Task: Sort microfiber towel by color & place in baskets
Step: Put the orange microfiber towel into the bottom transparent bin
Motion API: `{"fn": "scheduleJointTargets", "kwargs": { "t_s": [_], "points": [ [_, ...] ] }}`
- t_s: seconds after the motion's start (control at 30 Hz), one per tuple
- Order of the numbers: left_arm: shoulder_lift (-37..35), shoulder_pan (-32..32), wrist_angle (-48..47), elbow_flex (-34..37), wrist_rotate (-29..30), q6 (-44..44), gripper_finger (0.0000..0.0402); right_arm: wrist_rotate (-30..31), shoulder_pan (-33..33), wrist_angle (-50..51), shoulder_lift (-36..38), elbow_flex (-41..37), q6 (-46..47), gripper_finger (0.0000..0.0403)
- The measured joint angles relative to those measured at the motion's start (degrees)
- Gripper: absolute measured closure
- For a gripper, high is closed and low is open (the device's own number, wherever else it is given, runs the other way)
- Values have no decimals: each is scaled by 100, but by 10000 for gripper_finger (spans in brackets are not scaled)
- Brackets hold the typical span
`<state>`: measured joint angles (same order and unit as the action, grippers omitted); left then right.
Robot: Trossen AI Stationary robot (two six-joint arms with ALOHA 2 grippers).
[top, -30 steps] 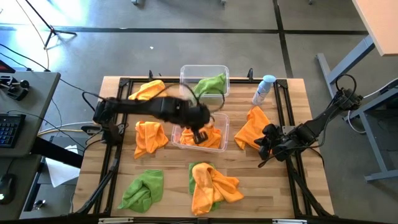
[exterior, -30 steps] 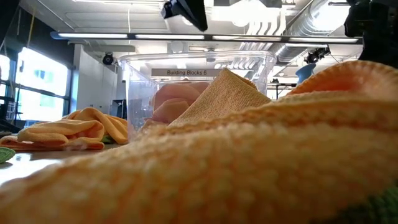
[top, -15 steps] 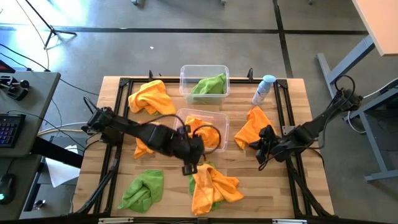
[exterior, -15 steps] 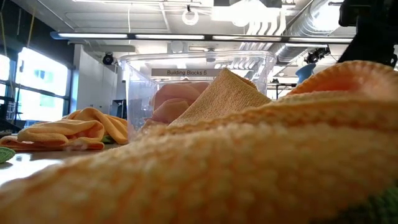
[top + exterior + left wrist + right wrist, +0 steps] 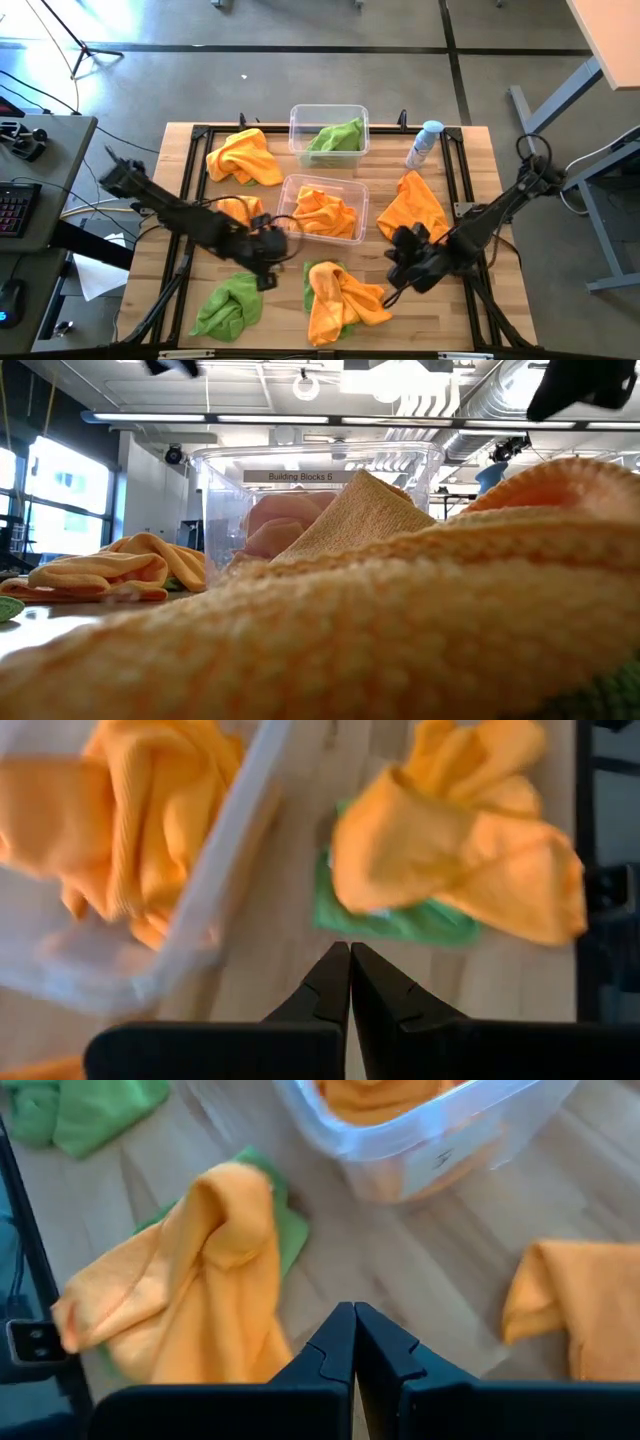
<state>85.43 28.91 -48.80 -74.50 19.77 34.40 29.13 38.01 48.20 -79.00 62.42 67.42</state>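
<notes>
Both grippers, left (image 5: 268,262) and right (image 5: 398,262), are seen clenched and empty above the bench (image 5: 470,180). An orange towel (image 5: 345,298) overlies a green towel (image 5: 318,272) near the orange-filled basket (image 5: 352,190); both colours could be grabbed together.

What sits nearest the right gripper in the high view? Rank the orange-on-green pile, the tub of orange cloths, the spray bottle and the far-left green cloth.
Measured from the right gripper, shut, near the table's front right:
1. Orange-on-green pile, just to its left, at the front.
2. Tub of orange cloths, centre of the table.
3. Spray bottle, back right.
4. Far-left green cloth, front left.
</notes>
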Motion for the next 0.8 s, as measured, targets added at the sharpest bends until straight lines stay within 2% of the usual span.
{"fn": "scheduleJointTargets", "kwargs": {
  "t_s": [0.2,0.33,0.67,0.8],
  "points": [
    [-1175,604,475,1392,59,628,401,-645,3,671,-1293,1524,551,403],
    [-1710,905,672,2011,86,751,401,-790,3,842,-2121,2343,891,403],
    [-2455,1292,702,2710,107,750,401,-1078,-30,2292,-3940,4514,1930,403],
    [-2551,1359,695,2801,106,745,401,-1139,-64,2500,-4417,5046,2241,402]
  ]
}}
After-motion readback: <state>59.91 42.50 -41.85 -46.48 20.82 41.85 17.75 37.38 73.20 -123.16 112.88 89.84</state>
